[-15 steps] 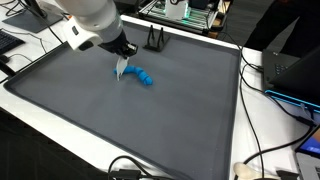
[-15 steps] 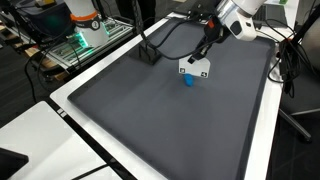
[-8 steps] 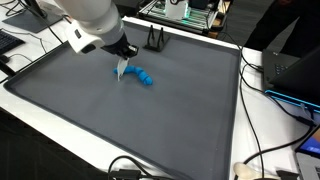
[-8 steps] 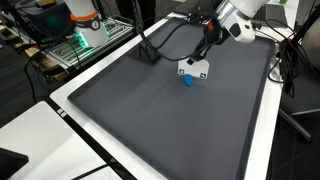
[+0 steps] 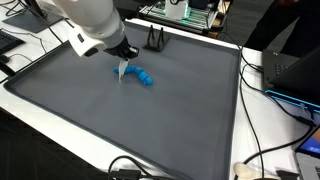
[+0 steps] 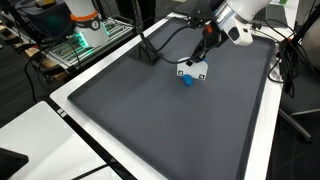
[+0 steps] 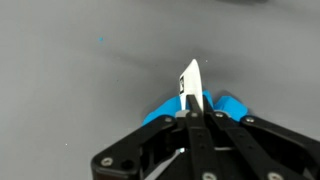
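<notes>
1. Your gripper (image 7: 192,112) has its fingers pressed together on the white flat piece (image 7: 190,78). They pinch one edge, so the piece stands on end rather than lying flat.
2. The piece stands across the blue object (image 5: 144,77), which lies on the grey mat (image 5: 150,120). I cannot tell whether the two touch.
3. Count: one white piece, one blue object, and one black stand (image 5: 155,40) well beyond the blue object, at the mat's far edge.

surface: grey mat (image 5: 150,130) on white table (image 5: 290,130) | edges: black cables (image 5: 125,166), small black stand (image 5: 155,40) | beyond: green-lit electronics rack (image 6: 78,42) | light: even, indoor
</notes>
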Available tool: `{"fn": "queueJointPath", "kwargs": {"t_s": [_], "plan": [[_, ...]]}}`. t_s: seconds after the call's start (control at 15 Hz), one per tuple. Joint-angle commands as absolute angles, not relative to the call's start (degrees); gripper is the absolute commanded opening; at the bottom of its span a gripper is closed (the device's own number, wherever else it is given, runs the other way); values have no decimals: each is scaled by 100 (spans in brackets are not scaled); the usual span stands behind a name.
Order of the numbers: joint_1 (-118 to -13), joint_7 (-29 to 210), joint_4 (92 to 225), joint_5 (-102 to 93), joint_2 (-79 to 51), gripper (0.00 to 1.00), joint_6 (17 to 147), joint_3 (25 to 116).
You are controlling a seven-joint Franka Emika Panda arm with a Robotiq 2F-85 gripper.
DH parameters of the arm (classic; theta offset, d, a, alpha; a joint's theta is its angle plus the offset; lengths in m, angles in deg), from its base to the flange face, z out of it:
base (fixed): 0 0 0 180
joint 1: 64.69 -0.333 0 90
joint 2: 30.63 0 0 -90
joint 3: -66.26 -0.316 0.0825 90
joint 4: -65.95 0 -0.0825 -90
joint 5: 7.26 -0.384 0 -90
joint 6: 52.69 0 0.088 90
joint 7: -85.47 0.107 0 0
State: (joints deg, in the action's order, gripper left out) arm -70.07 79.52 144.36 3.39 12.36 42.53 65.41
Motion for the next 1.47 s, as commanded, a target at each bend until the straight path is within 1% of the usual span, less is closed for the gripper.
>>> {"fn": "queueJointPath", "kwargs": {"t_s": [0.0,1.4], "plan": [[-7001,7860,14506,437,1391,1,4201,6526],[-6910,7661,14773,415,1196,1,3529,6518]]}}
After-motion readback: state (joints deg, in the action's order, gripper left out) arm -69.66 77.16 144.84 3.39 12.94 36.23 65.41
